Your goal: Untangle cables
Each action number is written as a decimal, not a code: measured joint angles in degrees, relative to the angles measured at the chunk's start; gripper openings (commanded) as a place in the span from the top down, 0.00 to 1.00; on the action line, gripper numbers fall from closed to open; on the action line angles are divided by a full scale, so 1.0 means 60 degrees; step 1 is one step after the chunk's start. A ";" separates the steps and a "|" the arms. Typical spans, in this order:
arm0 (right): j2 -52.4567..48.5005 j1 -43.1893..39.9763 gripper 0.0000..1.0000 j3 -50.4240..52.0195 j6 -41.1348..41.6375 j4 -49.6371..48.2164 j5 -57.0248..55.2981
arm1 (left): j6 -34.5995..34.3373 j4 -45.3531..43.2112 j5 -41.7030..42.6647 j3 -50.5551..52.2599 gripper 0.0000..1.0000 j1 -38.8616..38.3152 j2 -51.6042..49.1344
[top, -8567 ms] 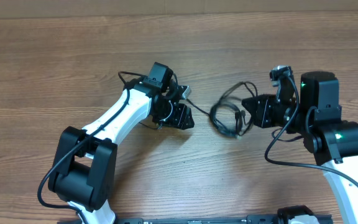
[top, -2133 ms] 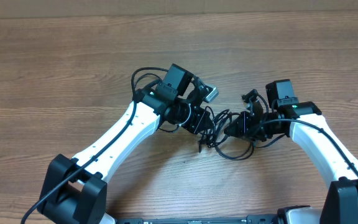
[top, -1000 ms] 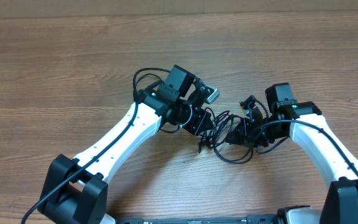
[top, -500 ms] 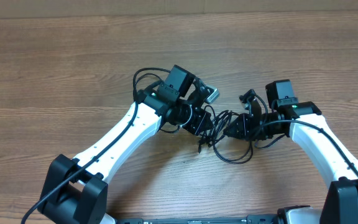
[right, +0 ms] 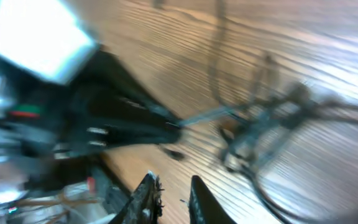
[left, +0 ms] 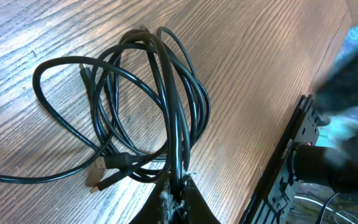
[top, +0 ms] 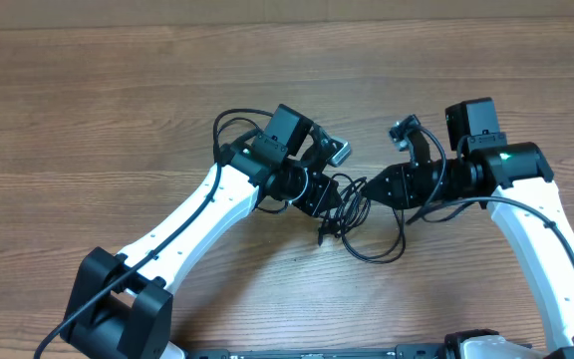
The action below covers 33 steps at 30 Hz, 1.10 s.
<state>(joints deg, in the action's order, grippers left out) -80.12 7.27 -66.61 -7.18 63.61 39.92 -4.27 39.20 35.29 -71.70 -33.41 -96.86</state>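
Note:
The cables [top: 359, 227] hang as a tangle of thin black loops above the wooden table between my two arms, with one loop reaching toward the front edge. In the left wrist view the cables [left: 148, 106] fan out in several loops, and small plug tips [left: 99, 180] hang above the wood. My left gripper [left: 178, 188] is shut on a few strands at the bundle's near end; overhead, the left gripper [top: 327, 199] sits at the tangle's left side. My right gripper [top: 372, 189] hovers at the tangle's upper right. Its blurred wrist view shows the right gripper [right: 174, 186] slightly open with bare wood between the fingers and the cables [right: 263, 124] ahead.
The left arm's dark wrist [right: 104, 121] fills the left of the right wrist view. The table's edge and the arms' base with its wiring [left: 303, 162] show at the right of the left wrist view. Thicker black arm wires [top: 229, 125] loop behind the left wrist.
My right gripper has let go of the cables, parted its fingers and pulled back up and to the right. The left gripper holds its place on the bundle.

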 measured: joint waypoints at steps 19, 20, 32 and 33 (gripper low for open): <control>-0.0841 0.0000 0.76 0.1373 0.1239 -0.0488 -0.1887 | -0.0004 0.0004 0.0000 0.0000 0.96 0.0000 0.0000; -0.0841 0.0000 0.76 0.1399 0.1242 -0.0554 -0.1865 | 0.0000 0.0004 0.0000 0.0000 0.96 0.0000 0.0000; -0.0838 0.0000 0.76 0.2076 0.1351 -0.0882 -0.0987 | 0.0000 -0.0007 0.0000 0.0000 0.96 0.0000 0.0000; -0.0838 0.0000 0.76 0.2076 0.1355 -0.0878 -0.0936 | 0.0000 -0.0007 0.0000 0.0000 0.96 0.0000 0.0000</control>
<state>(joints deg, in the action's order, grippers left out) -85.14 7.27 -54.15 0.95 58.35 34.30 -4.27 39.16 35.29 -71.70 -33.41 -96.86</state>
